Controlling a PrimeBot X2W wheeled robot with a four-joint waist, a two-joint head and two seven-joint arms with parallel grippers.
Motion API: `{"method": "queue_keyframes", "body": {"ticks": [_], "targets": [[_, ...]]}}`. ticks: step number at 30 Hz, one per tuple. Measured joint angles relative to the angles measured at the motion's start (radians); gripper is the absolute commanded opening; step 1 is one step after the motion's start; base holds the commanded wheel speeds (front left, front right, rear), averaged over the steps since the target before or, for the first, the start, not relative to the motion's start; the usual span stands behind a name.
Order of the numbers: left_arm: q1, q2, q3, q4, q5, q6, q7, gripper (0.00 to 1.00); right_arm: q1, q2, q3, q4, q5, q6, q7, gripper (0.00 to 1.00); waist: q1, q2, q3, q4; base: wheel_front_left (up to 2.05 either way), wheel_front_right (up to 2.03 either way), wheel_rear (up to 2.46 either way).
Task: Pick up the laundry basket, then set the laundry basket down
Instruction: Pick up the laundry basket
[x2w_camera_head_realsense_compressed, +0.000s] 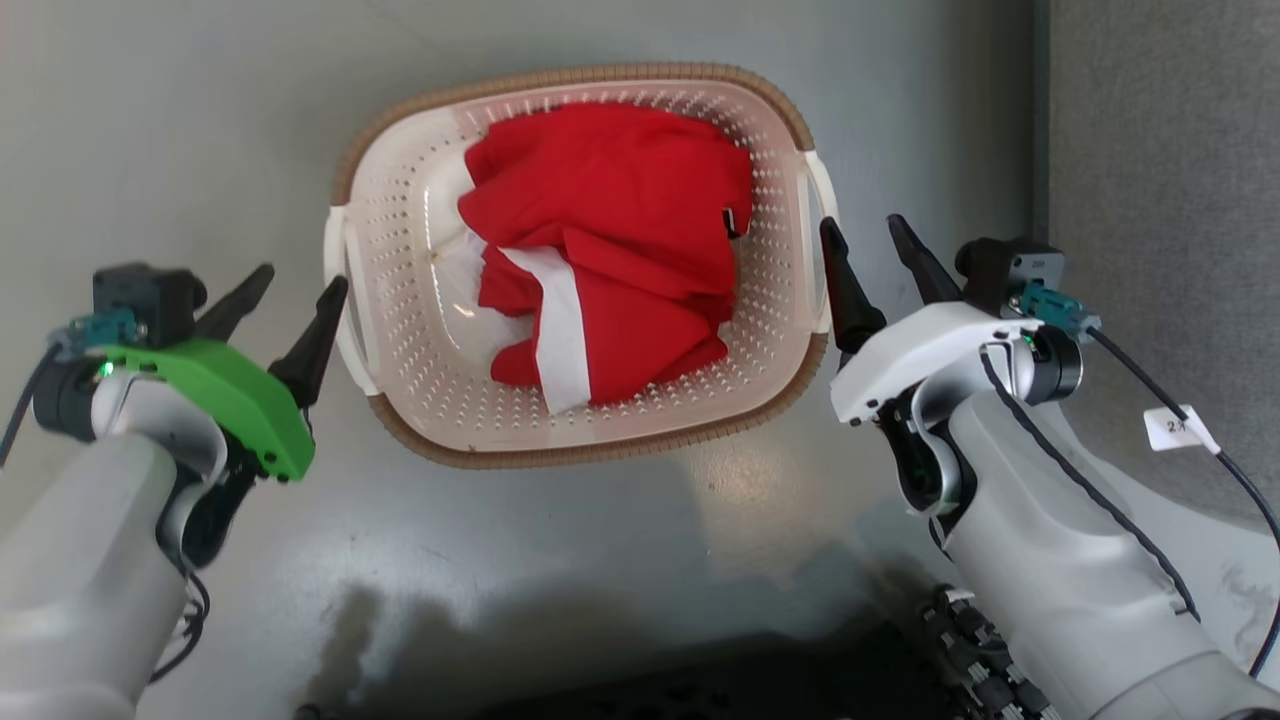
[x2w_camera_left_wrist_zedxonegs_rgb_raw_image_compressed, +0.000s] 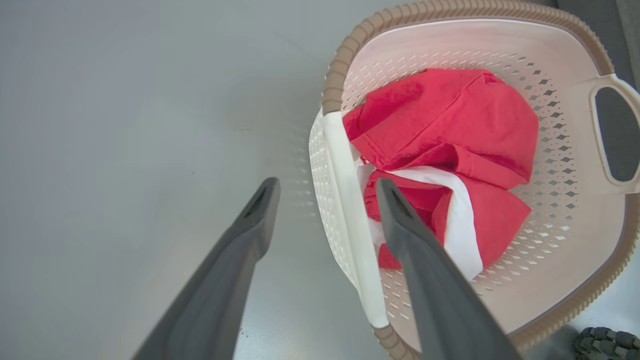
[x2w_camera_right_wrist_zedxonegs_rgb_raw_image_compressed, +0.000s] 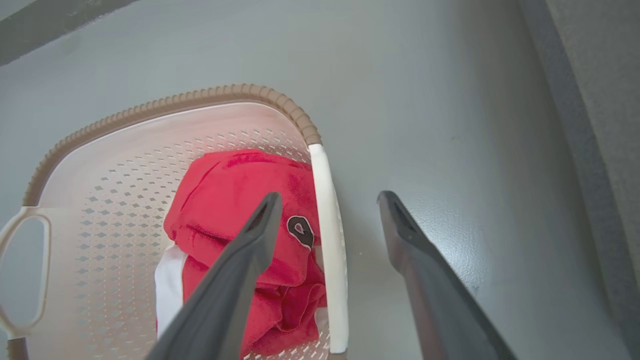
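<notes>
Two grippers, both spread, nothing pinched. The laundry basket (x2w_camera_head_realsense_compressed: 400, 250) sits on the grey floor (x2w_camera_head_realsense_compressed: 150, 120) btwn them, w/ a red garment (x2w_camera_head_realsense_compressed: 610, 220) piled inside. L gripper (x2w_camera_head_realsense_compressed: 305, 275) straddles the L handle (x2w_camera_left_wrist_zedxonegs_rgb_raw_image_compressed: 350, 210): one finger outside the wall, one over the inside. R gripper (x2w_camera_head_realsense_compressed: 859, 222) does the same at the R handle (x2w_camera_right_wrist_zedxonegs_rgb_raw_image_compressed: 327, 225). Can't tell if the fingers touch plastic. Looks like pre-grasp for the pick-up. Next move prob. needs both to close on the handles together, then lift level so the load doesn't tip.
</notes>
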Motion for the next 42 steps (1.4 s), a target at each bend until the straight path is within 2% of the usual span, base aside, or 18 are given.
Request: {"method": "queue_keyframes", "body": {"ticks": [13, 22, 23, 26, 27, 28, 29, 31, 32, 42], "targets": [[-0.117, -0.001, -0.07, 0.06, -0.056, -0.004, 0.045, 1.0, -0.11, -0.001, 0.072, 0.077, 0.064, -0.002, 0.0, 1.0, 0.0, 0.0, 0.104, -0.007, 0.0, 0.0, 0.0], [-0.158, -0.004, -0.138, 0.078, -0.084, -0.004, 0.062, 1.0, -0.157, -0.002, 0.105, 0.111, 0.104, -0.01, 0.0, 1.0, -0.0001, 0.0, 0.137, 0.001, 0.0, 0.0, 0.0], [-0.162, -0.005, -0.144, 0.083, -0.092, -0.004, 0.062, 1.0, -0.162, -0.002, 0.109, 0.114, 0.112, -0.01, 0.0, 0.97, -0.0001, 0.0, 0.139, 0.002, 0.0, 0.0, 0.0], [-0.174, -0.008, -0.161, 0.091, -0.11, -0.004, 0.062, 1.0, -0.174, -0.002, 0.118, 0.123, 0.125, -0.01, 0.0, 0.49, -0.0001, 0.0, 0.141, 0.005, 0.0, 0.0, 0.0], [-0.177, -0.008, -0.169, 0.093, -0.113, -0.004, 0.062, 1.0, -0.179, -0.002, 0.121, 0.126, 0.128, -0.01, 0.0, 0.4, -0.0001, 0.0, 0.141, 0.005, 0.0, 0.0, 0.0], [-0.181, -0.009, -0.175, 0.095, -0.117, -0.004, 0.063, 0.89, -0.183, -0.003, 0.124, 0.128, 0.129, -0.01, 0.0, 0.27, -0.0001, 0.0, 0.142, 0.006, 0.0, 0.0, 0.0], [-0.184, -0.009, -0.179, 0.097, -0.119, -0.004, 0.066, 0.74, -0.186, -0.003, 0.128, 0.13, 0.134, -0.01, 0.0, 0.21, -0.0001, 0.0, 0.142, 0.007, 0.0, 0.0, 0.0], [-0.187, -0.009, -0.19, 0.098, -0.125, -0.004, 0.067, 0.09, -0.191, -0.002, 0.14, 0.132, 0.135, -0.009, -0.002, 0.0, -0.0001, 0.0, 0.142, 0.008, 0.0, 0.0, 0.0], [-0.189, -0.01, -0.197, 0.099, -0.126, -0.004, 0.067, 0.0, -0.196, -0.004, 0.145, 0.133, 0.135, -0.009, -0.003, 0.0, -0.0001, 0.0, 0.142, 0.008, 0.0, 0.0, 0.0], [-0.208, -0.013, -0.245, 0.138, -0.169, 0.001, 0.065, 0.0, -0.202, 0.006, 0.178, 0.158, 0.156, -0.009, -0.01, 0.0, -0.0001, 0.0, 0.122, 0.01, 0.0, 0.0, 0.0]]}}
